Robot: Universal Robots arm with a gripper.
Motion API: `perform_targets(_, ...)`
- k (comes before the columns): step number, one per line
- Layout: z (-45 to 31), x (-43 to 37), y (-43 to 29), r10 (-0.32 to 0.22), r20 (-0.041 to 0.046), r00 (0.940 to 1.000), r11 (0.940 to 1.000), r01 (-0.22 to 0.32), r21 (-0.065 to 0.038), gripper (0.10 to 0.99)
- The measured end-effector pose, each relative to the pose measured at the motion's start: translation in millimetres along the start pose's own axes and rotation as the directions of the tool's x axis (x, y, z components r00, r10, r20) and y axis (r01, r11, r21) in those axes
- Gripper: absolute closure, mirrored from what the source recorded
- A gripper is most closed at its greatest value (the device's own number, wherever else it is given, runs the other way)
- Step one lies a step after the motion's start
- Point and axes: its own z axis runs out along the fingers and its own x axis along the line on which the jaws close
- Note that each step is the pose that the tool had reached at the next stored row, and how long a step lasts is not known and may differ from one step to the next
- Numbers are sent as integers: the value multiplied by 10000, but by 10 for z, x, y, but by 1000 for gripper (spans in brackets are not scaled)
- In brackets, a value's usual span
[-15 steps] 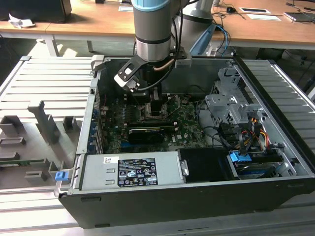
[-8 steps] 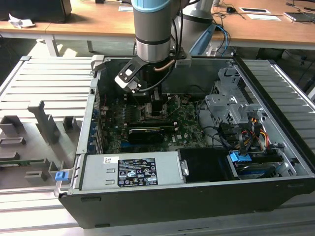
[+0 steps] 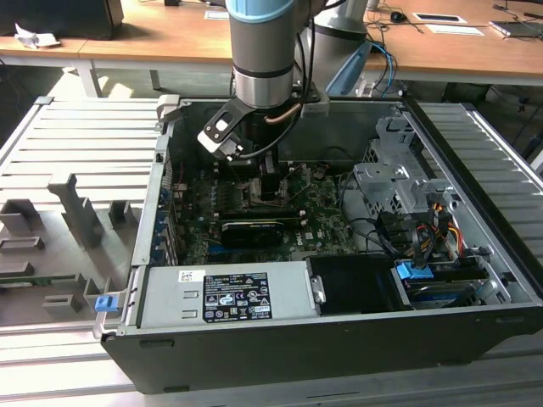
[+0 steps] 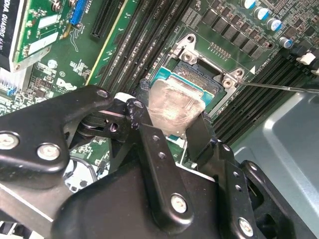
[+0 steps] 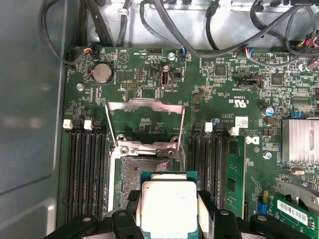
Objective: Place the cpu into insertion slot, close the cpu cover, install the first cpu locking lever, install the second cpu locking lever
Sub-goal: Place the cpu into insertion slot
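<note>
My gripper (image 4: 169, 122) is shut on the cpu (image 4: 172, 104), a flat square chip with a silvery top and a green edge. One black finger (image 4: 144, 124) is on each of two opposite sides. In the first wrist view the cpu (image 5: 168, 206) hangs over one edge of the insertion slot (image 5: 133, 174) and hides part of its dark centre. The insertion slot (image 4: 209, 82) lies uncovered in the green board. The cpu cover (image 5: 144, 104), a thin silvery frame, is swung back away from the socket. In the exterior view the gripper (image 3: 267, 188) reaches down into the open computer case.
Long black memory slots (image 5: 84, 169) run along both sides of the socket. A finned heatsink (image 5: 299, 140) and a card (image 5: 294, 209) are nearby. Cables (image 5: 164, 20) hang by the case wall. The power supply (image 3: 229, 292) and drive cage (image 3: 399, 182) crowd the case.
</note>
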Motion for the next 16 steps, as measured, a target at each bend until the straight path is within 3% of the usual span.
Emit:
perform_targets(5, 13, 41, -22, 0, -1, 10000, 10000, 0, -1, 549)
perform_targets(11, 114, 59, -25, 158, 10, 9999, 9999, -158, -5, 549)
perform_targets(16, 141, 60, -27, 157, 12, 9999, 9999, -157, -3, 549)
